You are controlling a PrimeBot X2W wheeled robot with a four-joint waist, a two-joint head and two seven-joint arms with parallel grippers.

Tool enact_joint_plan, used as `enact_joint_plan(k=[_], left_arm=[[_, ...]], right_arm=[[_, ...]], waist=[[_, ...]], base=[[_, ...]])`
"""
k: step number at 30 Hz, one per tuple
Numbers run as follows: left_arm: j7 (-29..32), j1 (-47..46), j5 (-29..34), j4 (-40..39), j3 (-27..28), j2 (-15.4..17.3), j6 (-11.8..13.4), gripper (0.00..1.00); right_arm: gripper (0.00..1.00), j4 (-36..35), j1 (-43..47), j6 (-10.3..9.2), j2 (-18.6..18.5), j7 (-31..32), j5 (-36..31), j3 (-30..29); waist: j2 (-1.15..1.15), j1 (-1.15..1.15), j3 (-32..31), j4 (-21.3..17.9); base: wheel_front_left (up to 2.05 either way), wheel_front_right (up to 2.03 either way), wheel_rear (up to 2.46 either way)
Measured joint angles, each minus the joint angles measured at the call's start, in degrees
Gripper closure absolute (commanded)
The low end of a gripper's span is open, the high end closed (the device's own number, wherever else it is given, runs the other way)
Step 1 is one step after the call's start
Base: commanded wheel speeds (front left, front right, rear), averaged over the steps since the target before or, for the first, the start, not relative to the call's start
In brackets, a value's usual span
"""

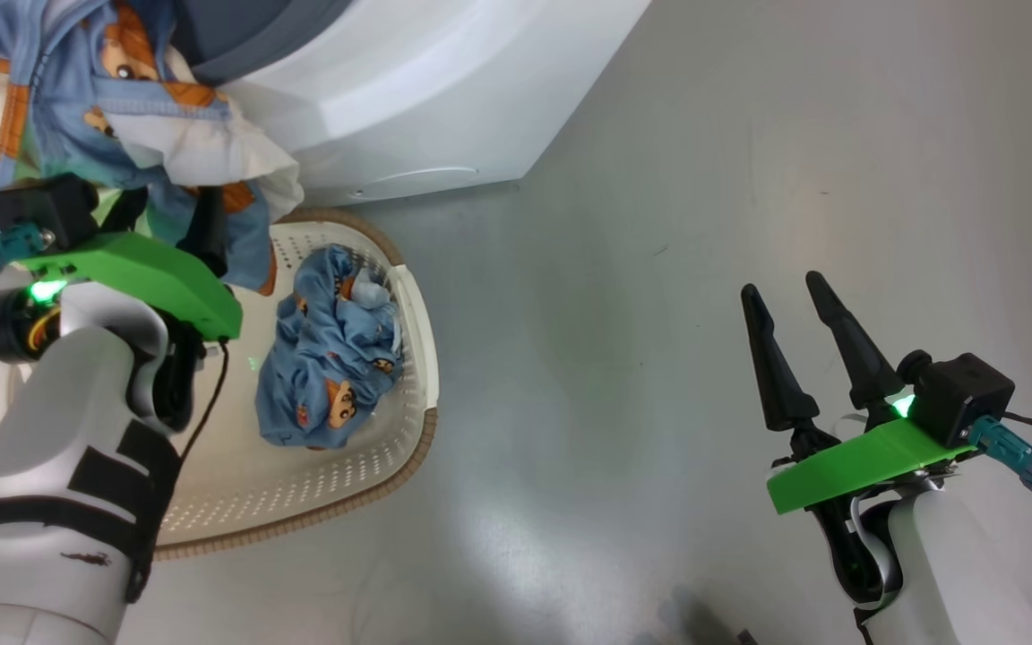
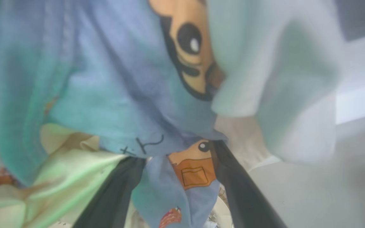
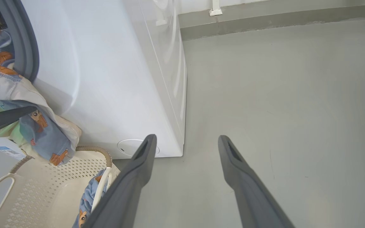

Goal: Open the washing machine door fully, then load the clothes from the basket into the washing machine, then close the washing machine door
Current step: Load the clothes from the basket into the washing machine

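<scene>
Clothes point(image 1: 122, 98), a bundle of blue printed and cream pieces, hang at the mouth of the washing machine point(image 1: 444, 81), against its grey gasket point(image 3: 27, 47). The left gripper point(image 2: 177, 155) is at that mouth, its fingers spread wide with cloth lying between them. Another blue garment point(image 1: 337, 367) lies in the basket point(image 1: 301, 511) just before the washing machine. The right gripper point(image 1: 781, 283) hangs open over the floor point(image 1: 623, 269), beyond the machine's front corner.
</scene>
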Motion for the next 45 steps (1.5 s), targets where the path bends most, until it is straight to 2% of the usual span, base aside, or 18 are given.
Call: enact_joint_plan(k=[2,3,4,5,17,22,34,40,45], left_arm=[[0.0,-0.3,0.0,0.5,-0.2,0.2,0.0,0.0],[0.0,-0.5,0.0,0.8,-0.3,0.3,0.0,0.32],[0.0,-0.7,-0.2,1.1,-0.3,0.5,0.0,0.7],[0.0,-0.8,-0.4,1.2,-0.3,0.6,0.0,1.0],[0.0,-1.0,-0.9,-0.8,1.9,0.6,0.0,1.0],[0.0,1.2,-0.6,-5.3,5.7,0.3,0.0,1.0],[0.0,9.0,5.1,-19.1,13.9,-2.3,0.0,1.0],[0.0,11.0,8.7,-25.5,16.5,-3.1,0.0,1.0],[0.0,10.8,10.5,-27.2,16.7,-2.9,0.0,1.0]], right_arm=[[0.0,0.0,0.0,0.0,0.1,0.0,0.0,0.0],[0.0,0.0,0.0,0.0,0.1,0.0,0.0,0.0],[0.0,0.0,0.0,0.0,0.2,0.0,0.0,0.1],[0.0,0.0,0.0,0.0,0.2,0.0,0.0,0.1],[0.0,-0.4,0.0,0.0,0.7,0.0,0.0,-0.7],[0.0,-0.5,0.0,0.0,0.8,0.0,0.0,-1.1],[0.0,-0.4,0.0,0.0,0.9,0.0,0.0,-1.6],[0.0,-0.4,0.4,0.0,0.9,0.0,0.0,-1.6],[0.0,-0.3,0.6,0.0,1.0,0.0,0.1,-1.6]], waist=[[0.0,0.0,0.0,-0.3],[0.0,0.0,0.0,-0.4],[0.0,0.0,0.0,-0.5],[0.0,0.0,0.0,-0.6],[0.0,0.0,0.0,0.3],[0.0,0.0,-0.3,1.2],[0.0,0.0,-2.8,2.6],[0.0,0.0,-4.0,3.0],[0.0,0.0,-4.7,3.0]], base=[[0.0,0.0,0.0],[0.0,0.0,0.0],[0.0,0.0,0.0],[0.0,0.0,0.0],[0.0,0.0,0.0],[0.0,0.0,0.0],[0.0,0.0,0.0],[0.0,0.0,0.0],[0.0,0.0,0.0]])
